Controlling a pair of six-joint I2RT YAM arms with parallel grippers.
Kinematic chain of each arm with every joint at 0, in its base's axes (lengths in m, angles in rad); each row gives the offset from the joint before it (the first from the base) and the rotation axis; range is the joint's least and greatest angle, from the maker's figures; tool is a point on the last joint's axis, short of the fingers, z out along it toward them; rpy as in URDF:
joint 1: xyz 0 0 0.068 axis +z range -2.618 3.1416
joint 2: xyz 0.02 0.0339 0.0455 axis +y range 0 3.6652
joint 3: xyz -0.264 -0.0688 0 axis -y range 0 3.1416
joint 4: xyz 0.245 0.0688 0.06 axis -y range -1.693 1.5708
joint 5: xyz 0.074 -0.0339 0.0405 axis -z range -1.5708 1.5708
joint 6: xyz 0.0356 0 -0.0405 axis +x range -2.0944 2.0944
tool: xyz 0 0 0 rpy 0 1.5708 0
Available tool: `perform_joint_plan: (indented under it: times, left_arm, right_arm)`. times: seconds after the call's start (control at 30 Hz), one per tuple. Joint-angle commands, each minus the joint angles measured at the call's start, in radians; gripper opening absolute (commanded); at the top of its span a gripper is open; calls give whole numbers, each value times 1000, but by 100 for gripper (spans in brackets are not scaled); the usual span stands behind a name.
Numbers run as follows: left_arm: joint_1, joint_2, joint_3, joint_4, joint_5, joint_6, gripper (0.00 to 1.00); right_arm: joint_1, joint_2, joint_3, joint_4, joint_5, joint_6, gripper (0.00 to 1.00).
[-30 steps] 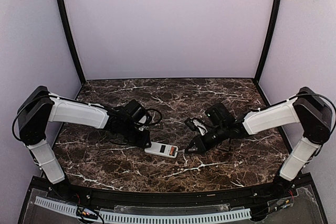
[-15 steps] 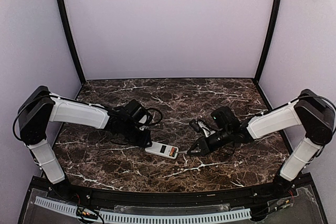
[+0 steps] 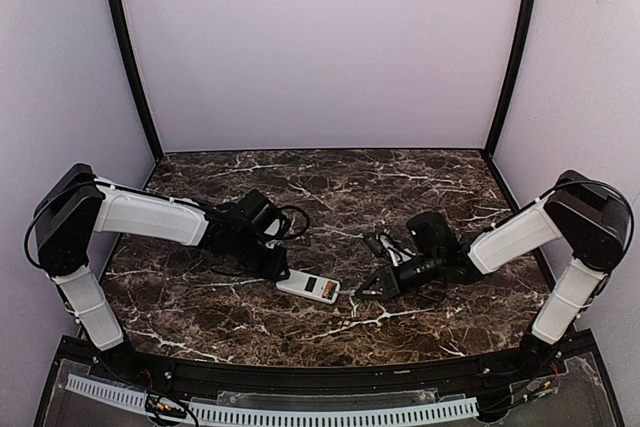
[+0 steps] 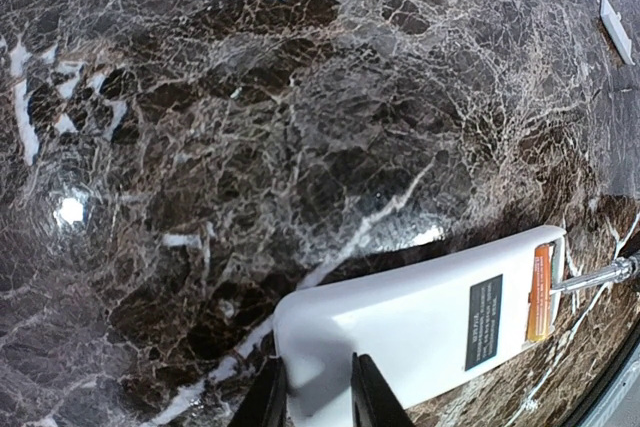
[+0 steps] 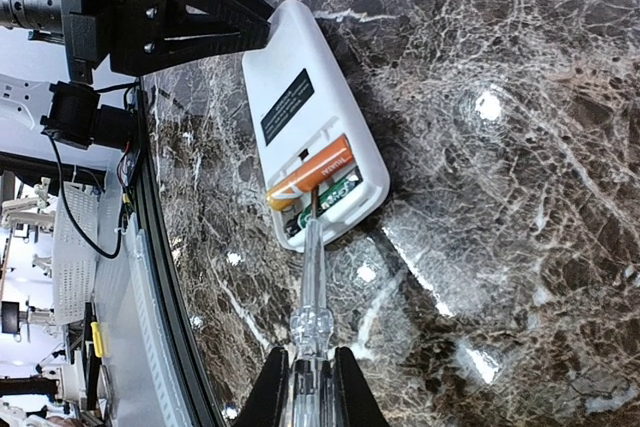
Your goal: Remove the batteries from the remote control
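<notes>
The white remote control (image 3: 308,286) lies face down on the marble table, its battery compartment open at its right end. Two batteries sit in it, one orange (image 5: 312,175) and one green (image 5: 337,196). My left gripper (image 4: 312,379) is shut on the remote's left end (image 4: 420,312). My right gripper (image 5: 305,372) is shut on a clear-handled screwdriver (image 5: 312,292). Its tip reaches into the compartment between the two batteries. In the top view the right gripper (image 3: 382,284) sits just right of the remote.
The marble beyond the remote is bare. The black front rail of the table (image 3: 320,379) runs along the near edge. Dark side posts and lilac walls enclose the table.
My right arm has dropped lower and its wrist has drawn slightly right, with the screwdriver tip staying at the remote's right end. The left arm and the remote have not moved.
</notes>
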Motion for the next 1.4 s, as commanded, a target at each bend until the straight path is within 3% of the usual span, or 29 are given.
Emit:
perform_joint_plan:
  times: [0.0, 0.47, 0.7, 1.03, 1.17, 1.37]
  left_arm:
    - [-10, 68, -50, -56, 20, 11, 22]
    - [-11, 86, -35, -64, 21, 4, 22]
    - [-10, 94, -28, -60, 25, 1, 21]
    - [-11, 95, -28, -53, 26, 4, 21]
    - [-11, 98, -29, -46, 30, 4, 21]
    - [-11, 99, -28, -46, 31, 9, 21]
  right_arm:
    - [-6, 39, -34, 61, 11, 14, 0]
    - [-41, 27, -100, 269, -87, 89, 0]
    - [-41, 35, -32, 180, -66, 66, 0]
    - [-31, -73, 126, -258, 159, -39, 0]
    - [-22, -76, 138, -246, 132, -34, 0]
    - [-14, -69, 109, -93, 47, 24, 0]
